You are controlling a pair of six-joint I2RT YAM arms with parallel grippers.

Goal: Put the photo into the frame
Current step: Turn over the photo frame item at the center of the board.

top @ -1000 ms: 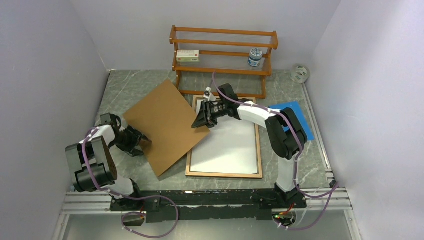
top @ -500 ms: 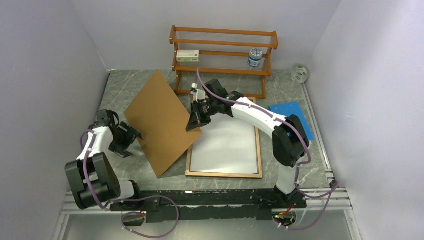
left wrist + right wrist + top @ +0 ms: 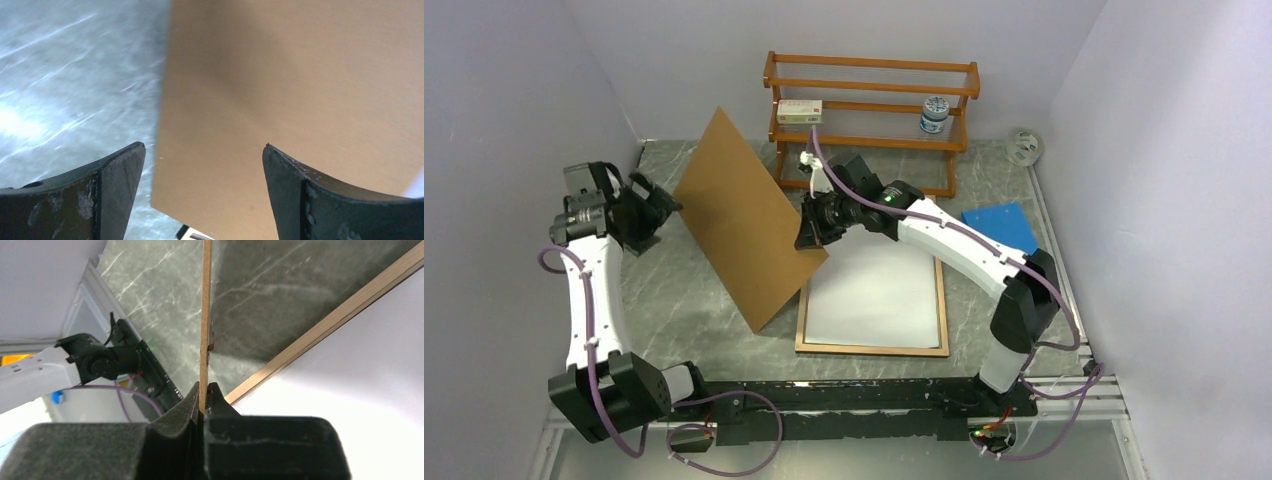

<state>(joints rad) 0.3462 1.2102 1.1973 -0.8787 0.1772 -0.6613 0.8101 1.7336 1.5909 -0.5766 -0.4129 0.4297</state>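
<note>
Under everything, the grey veined table [image 3: 674,300].

Next in size, the brown board [image 3: 744,230]: raised steeply on edge just left of the frame [image 3: 874,350], lowest corner down near the frame's near-left corner. Tilted up and off to that side, probably so as to leave the opening uncovered until time to lay it down as backing.

Then the frame itself, flat on the table, wood-brown back up, presumably turned this way so as to load from behind.

Inside the frame, the photo [image 3: 879,300], white side up, filling the opening almost edge to edge; to judge by that, already seated, with only the backing left to go on.

Beyond the frame's far edge, the wooden rack [image 3: 871,95], out of the working area.

Right of the frame's far-right corner, the blue sheet [image 3: 1004,225], flat and apart.

Above the frame's far-left corner, the right gripper [image 3: 809,228], pressed together on the board's thin edge; in the wrist view, pads [image 3: 212,395] tight against both faces, a pinch suited to swinging so wide a panel.

Well left of the frame, the left gripper [image 3: 656,208], spread wide and aimed at the board's face, holding nothing; contact with the board not apparent. Moving up fast, likely to steady the far side.

On the rack, a small box [image 3: 799,111] and a jar [image 3: 935,114].
</note>
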